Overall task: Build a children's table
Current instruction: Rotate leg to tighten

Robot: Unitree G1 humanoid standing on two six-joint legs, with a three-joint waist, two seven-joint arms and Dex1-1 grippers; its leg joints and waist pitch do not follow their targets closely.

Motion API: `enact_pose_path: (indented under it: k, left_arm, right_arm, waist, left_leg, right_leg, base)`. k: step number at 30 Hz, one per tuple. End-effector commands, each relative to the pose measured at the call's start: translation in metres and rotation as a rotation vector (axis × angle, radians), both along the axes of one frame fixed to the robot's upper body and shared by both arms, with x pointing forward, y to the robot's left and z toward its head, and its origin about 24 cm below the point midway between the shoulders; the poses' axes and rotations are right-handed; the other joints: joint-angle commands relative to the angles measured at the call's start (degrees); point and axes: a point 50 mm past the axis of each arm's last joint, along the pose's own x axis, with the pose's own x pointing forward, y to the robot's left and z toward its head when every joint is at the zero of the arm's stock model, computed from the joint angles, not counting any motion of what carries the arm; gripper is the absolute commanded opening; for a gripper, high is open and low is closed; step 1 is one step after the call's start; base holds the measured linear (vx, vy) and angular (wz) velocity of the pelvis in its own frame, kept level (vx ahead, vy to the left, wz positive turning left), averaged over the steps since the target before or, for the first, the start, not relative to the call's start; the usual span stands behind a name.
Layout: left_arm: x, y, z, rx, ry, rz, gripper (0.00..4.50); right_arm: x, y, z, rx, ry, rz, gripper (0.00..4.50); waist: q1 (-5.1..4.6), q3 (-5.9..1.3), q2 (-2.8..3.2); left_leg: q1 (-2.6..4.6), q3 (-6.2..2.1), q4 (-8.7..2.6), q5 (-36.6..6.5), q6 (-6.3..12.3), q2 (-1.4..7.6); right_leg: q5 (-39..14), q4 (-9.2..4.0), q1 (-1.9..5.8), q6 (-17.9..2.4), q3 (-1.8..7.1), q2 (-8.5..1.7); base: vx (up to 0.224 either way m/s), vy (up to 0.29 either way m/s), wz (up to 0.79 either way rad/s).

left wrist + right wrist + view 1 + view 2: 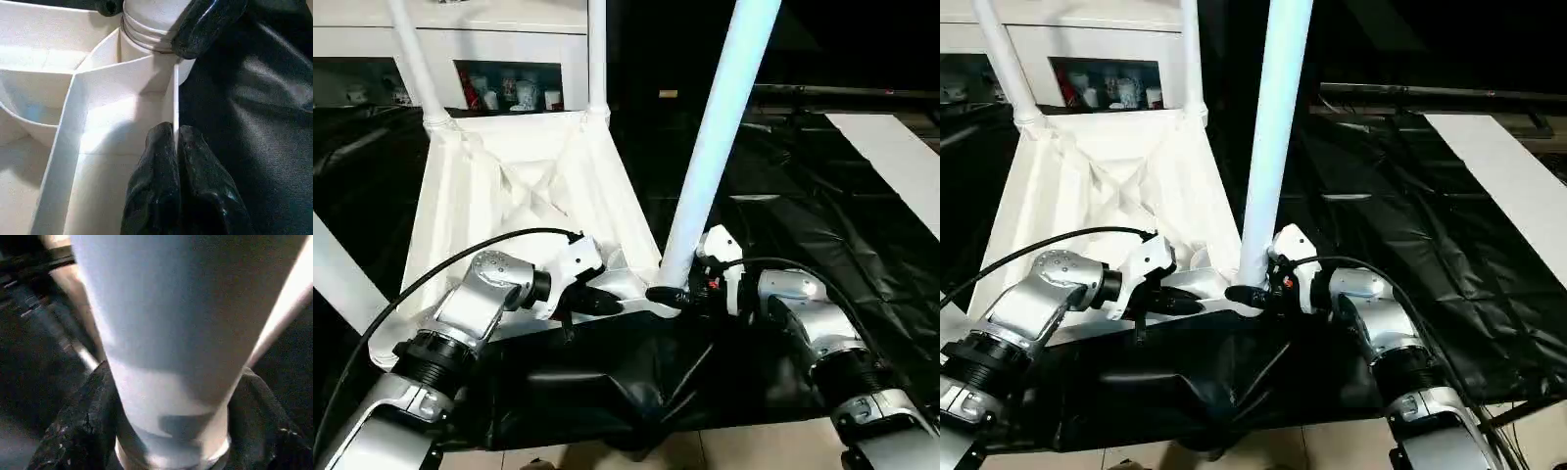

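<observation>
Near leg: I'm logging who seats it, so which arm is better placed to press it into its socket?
Right. The right pincer already grips the leg at its base; the left pincer is clamped on the tabletop's rim, steadying it.

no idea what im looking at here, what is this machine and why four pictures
It is a humanoid robot assembling a white plastic table top, which lies upside down on black sheeting. Two pictures come from cameras on its head, looking down over its silver arms. The other two come from cameras on its wrists. The left end effector pinches a thin rib of the top. The right end effector grips the base of a long white tube leg at a near corner socket. Two more legs already stand at the far corners.
</observation>
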Motion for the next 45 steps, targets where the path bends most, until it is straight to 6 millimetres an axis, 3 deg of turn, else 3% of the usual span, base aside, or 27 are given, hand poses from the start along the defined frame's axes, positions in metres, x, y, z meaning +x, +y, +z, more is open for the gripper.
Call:
enact_pose_path:
  k: [1,4,6,9,11,13,17,19,20,21,22,24,26,32,35,41,45]
  left_arm:
    - [0.000,-0.011,-0.007,-0.014,0.019,0.024,0.00]
    - [0.023,-0.020,-0.010,0.002,-0.072,0.297,0.00]
    - [0.031,-0.024,-0.010,0.010,-0.097,0.400,0.00]
    - [0.037,-0.031,-0.009,0.013,-0.118,0.468,0.00]
    - [0.040,-0.037,-0.008,0.021,-0.137,0.479,0.00]
    - [0.040,-0.042,-0.008,0.040,-0.142,0.456,0.00]
    - [0.039,-0.041,-0.008,0.052,-0.139,0.434,0.00]
    - [0.038,-0.039,-0.010,0.064,-0.134,0.412,0.00]
    - [0.036,-0.037,-0.012,0.067,-0.123,0.393,0.00]
    - [0.034,-0.037,-0.012,0.066,-0.119,0.376,0.00]
    - [0.032,-0.035,-0.012,0.058,-0.110,0.346,0.00]
    - [0.029,-0.033,-0.012,0.050,-0.104,0.306,0.00]
    - [0.023,-0.031,-0.012,0.024,-0.088,0.253,0.00]
    - [0.011,-0.025,-0.009,-0.031,-0.056,0.109,0.00]
    - [0.002,-0.024,-0.003,-0.080,-0.067,-0.018,0.00]
    - [-0.007,-0.021,0.005,-0.120,-0.015,-0.128,0.00]
    - [-0.008,-0.019,0.005,-0.117,-0.011,-0.132,0.00]
  right_arm:
    - [0.003,-0.003,-0.011,-0.046,0.023,-0.109,2.66]
    - [0.013,0.007,-0.021,0.001,0.060,-0.402,2.66]
    - [0.018,0.013,-0.024,-0.010,0.074,-0.529,2.66]
    - [0.025,0.018,-0.027,-0.042,0.097,-0.707,2.65]
    - [0.030,0.028,-0.025,-0.066,0.096,-0.761,2.65]
    - [0.033,0.048,-0.016,-0.021,0.087,-0.713,2.65]
    - [0.034,0.063,-0.005,0.051,0.034,-0.606,2.65]
    - [0.034,0.066,0.002,0.122,0.020,-0.561,3.21]
    - [0.033,0.064,0.004,0.126,-0.013,-0.527,3.35]
    - [0.032,0.061,0.005,0.116,-0.033,-0.503,3.35]
    - [0.031,0.056,0.005,0.117,-0.037,-0.483,3.37]
    - [0.031,0.049,0.005,0.110,-0.036,-0.456,3.57]
    - [0.028,0.038,0.004,0.076,-0.044,-0.372,3.71]
    - [0.011,0.003,0.008,-0.004,-0.084,-0.134,3.90]
    - [0.003,-0.011,0.010,-0.048,-0.079,-0.041,3.90]
    - [-0.008,-0.018,0.012,-0.097,-0.033,0.093,3.90]
    - [-0.009,-0.017,0.012,-0.082,-0.020,0.108,3.90]
  waist:
    - [-0.49,-3.11,0.56]
    - [-1.14,-2.78,0.00]
    - [-1.21,-2.74,0.13]
    - [-1.01,-2.91,0.25]
    - [-1.23,-3.16,0.39]
    - [-1.13,-3.44,0.60]
    - [-0.99,-3.65,0.42]
    - [-0.74,-3.71,0.28]
    - [-0.72,-3.70,0.23]
    - [-0.63,-3.70,-0.28]
    - [-0.49,-3.61,-0.07]
    - [-0.76,-3.38,-0.25]
    - [-0.91,-3.32,-0.03]
    - [-0.49,-3.43,-0.13]
    - [-0.46,-3.37,-0.20]
    - [-0.04,-3.34,-0.12]
    - [0.38,-3.26,-0.38]
  left_leg:
    - [0.64,-0.25,-4.09,-12.24,0.32,1.37]
    - [1.11,-0.44,-4.08,-16.08,-0.72,1.01]
    - [1.23,-0.67,-4.08,-16.63,-1.00,0.99]
    - [1.24,-0.64,-4.05,-16.19,-0.65,0.87]
    - [0.73,-0.78,-4.20,-14.89,-1.02,0.82]
    - [0.66,-0.60,-4.10,-13.59,-0.66,1.04]
    - [0.22,-0.30,-3.87,-10.10,0.91,0.91]
    - [0.12,-0.19,-3.77,-9.04,2.08,0.89]
    - [0.08,-0.19,-3.81,-8.72,2.26,0.91]
    - [0.05,-0.12,-3.79,-8.32,2.71,0.98]
    - [0.06,-0.16,-3.83,-8.58,3.06,1.05]
    - [-0.39,-0.43,-4.12,-9.27,2.93,1.07]
    - [-0.12,-0.46,-4.11,-10.33,2.27,1.27]
    - [-0.10,-0.24,-3.85,-8.44,3.59,1.36]
    - [-0.03,-0.20,-3.81,-8.82,3.95,1.35]
    - [0.28,-0.09,-3.84,-7.75,4.26,1.59]
    - [0.31,-0.02,-3.85,-8.87,3.57,1.51]
  right_leg:
    - [-13.47,-4.51,2.57,-12.25,2.38,-3.86]
    - [-24.74,-5.67,2.06,-8.84,2.31,-3.86]
    - [-28.46,-6.02,1.73,-7.46,2.31,-4.08]
    - [-28.72,-6.29,1.51,-6.20,2.23,-3.98]
    - [-26.39,-5.83,1.73,-6.17,2.20,-3.93]
    - [-19.37,-5.26,1.80,-7.55,2.35,-3.81]
    - [-11.38,-4.44,2.43,-9.87,2.45,-3.75]
    - [-9.66,-4.26,2.71,-10.81,2.49,-3.90]
    - [-9.41,-4.23,2.76,-11.01,2.47,-3.90]
    - [-9.25,-4.26,2.83,-11.23,2.40,-3.93]
    - [-9.84,-4.27,2.79,-11.26,2.39,-4.04]
    - [-13.71,-4.50,3.05,-10.21,2.16,-4.13]
    - [-16.19,-4.79,2.75,-9.78,2.21,-4.18]
    - [-10.67,-4.28,2.85,-11.30,2.49,-3.99]
    - [-11.14,-4.34,2.72,-11.71,2.46,-4.01]
    - [-8.78,-3.94,2.60,-12.75,2.48,-3.85]
    - [-11.21,-4.19,2.57,-12.17,2.49,-4.01]
  base:
    - [0.000,0.000,0.00]
    - [0.000,0.000,0.00]
    - [0.000,0.000,0.00]
    - [0.000,0.000,0.00]
    - [0.000,0.000,0.00]
    - [0.000,0.000,0.00]
    - [0.000,0.000,0.00]
    - [0.000,0.000,0.00]
    - [0.000,0.000,0.00]
    - [0.000,0.000,0.00]
    - [0.000,0.000,0.00]
    - [0.000,0.000,0.00]
    - [0.000,0.000,0.00]
    - [0.000,0.000,0.00]
    - [0.000,0.000,0.00]
    - [0.000,0.000,0.00]
    - [0.000,0.000,0.00]
